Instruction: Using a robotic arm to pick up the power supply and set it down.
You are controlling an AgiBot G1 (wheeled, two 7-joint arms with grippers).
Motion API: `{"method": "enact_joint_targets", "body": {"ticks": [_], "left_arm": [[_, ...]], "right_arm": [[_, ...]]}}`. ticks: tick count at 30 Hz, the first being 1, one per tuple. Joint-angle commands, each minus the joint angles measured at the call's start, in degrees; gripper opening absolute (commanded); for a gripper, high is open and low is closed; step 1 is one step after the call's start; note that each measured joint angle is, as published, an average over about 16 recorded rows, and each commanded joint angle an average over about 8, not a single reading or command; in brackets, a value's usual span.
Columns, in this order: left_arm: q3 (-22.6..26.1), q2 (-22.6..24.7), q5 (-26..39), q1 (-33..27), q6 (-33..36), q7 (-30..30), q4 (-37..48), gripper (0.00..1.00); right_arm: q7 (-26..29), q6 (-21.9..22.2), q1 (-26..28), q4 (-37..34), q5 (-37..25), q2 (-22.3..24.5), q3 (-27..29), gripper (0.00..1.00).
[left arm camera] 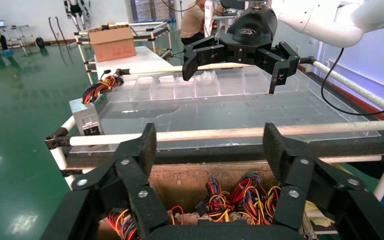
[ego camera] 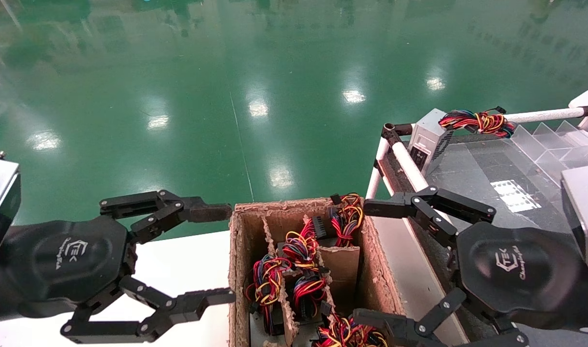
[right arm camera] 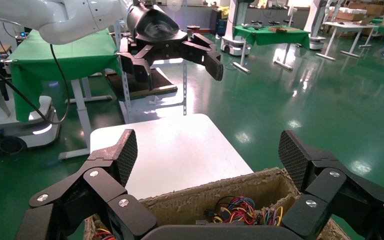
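You're seeing the power supply, silver-grey with coloured wires, lying at 1 o'clock; left gripper and right gripper are both gaping wide. Only the left wrist view is showing background people.

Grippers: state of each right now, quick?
Left gripper: open, empty, beside the cardboard box.
Right gripper: open, empty, at the box's other side.

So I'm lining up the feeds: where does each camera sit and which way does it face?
Head: above, looking down on the box, both open grippers, left and right.
Left wrist: behind its own fingers, facing the tray, the power supply and the right gripper.
Right wrist: behind its own fingers, facing the left gripper.
All share the box.
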Motion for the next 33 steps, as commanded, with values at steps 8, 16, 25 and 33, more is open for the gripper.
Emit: {"method": "enact_joint_targets", "body": {"ticks": [8,16,25,33], "left_arm": [[0.0,0.0,0.0,0.0,0.0,0.0,0.0,0.00],[0.0,0.0,0.0,0.0,0.0,0.0,0.0,0.00],[0.0,0.0,0.0,0.0,0.0,0.0,0.0,0.00],[0.0,0.0,0.0,0.0,0.0,0.0,0.0,0.59]], "right_arm": [[0.0,0.0,0.0,0.0,0.0,0.0,0.0,1.00],[0.0,0.0,0.0,0.0,0.0,0.0,0.0,1.00],[0.0,0.0,0.0,0.0,0.0,0.0,0.0,1.00],[0.0,0.0,0.0,0.0,0.0,0.0,0.0,1.00]]}}
